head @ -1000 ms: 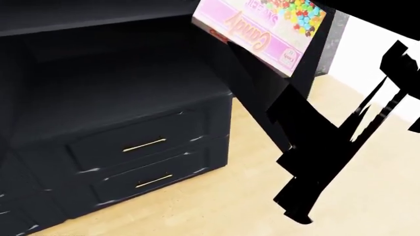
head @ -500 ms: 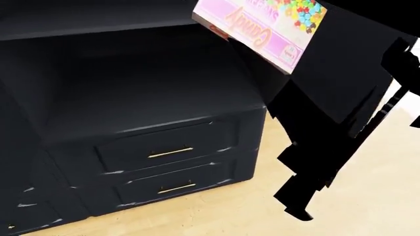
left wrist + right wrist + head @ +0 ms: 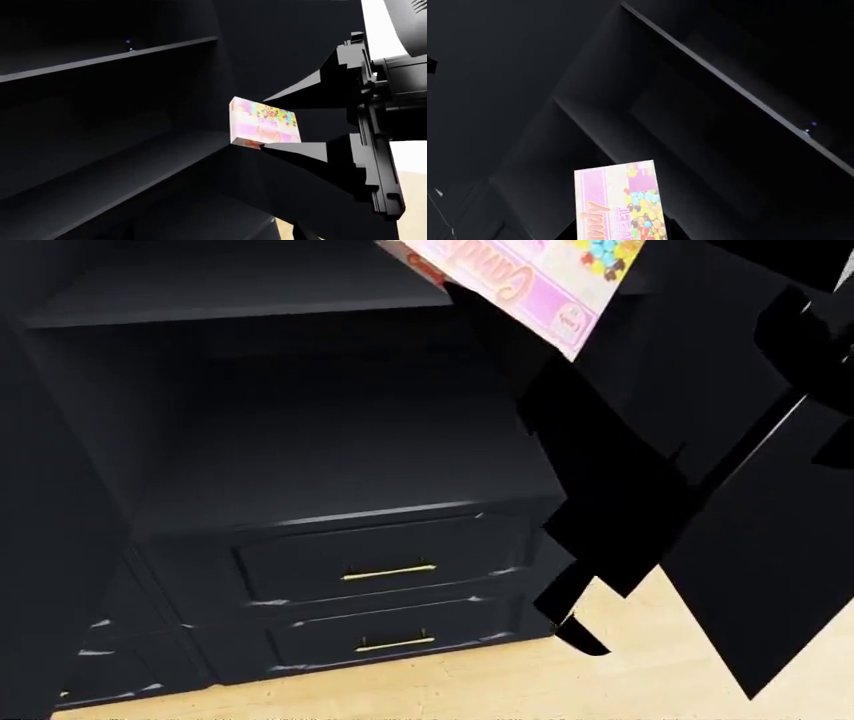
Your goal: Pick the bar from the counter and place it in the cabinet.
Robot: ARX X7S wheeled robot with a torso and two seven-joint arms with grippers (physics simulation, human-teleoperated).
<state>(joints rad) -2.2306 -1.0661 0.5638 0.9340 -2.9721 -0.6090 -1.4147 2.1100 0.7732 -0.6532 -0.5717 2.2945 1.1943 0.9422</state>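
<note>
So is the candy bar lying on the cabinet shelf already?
No, the bar is held up in the air, above the cabinet shelf.

Showing pale wood floor [image 3: 627,660] running along the bottom of the head view, lying evenly lit.

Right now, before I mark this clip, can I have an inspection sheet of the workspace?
Surface: counter not in view; the cabinet shows a dark open shelf recess.
Job's things: the bar is held in the air in front of the recess, not yet on a shelf.
Clutter: nothing seen.
Grippers: right pincer shut on the bar's edges; left pincer not in view.
Cables: nothing seen.
Surroundings: two drawers with brass handles below the recess; pale wood floor.
</note>
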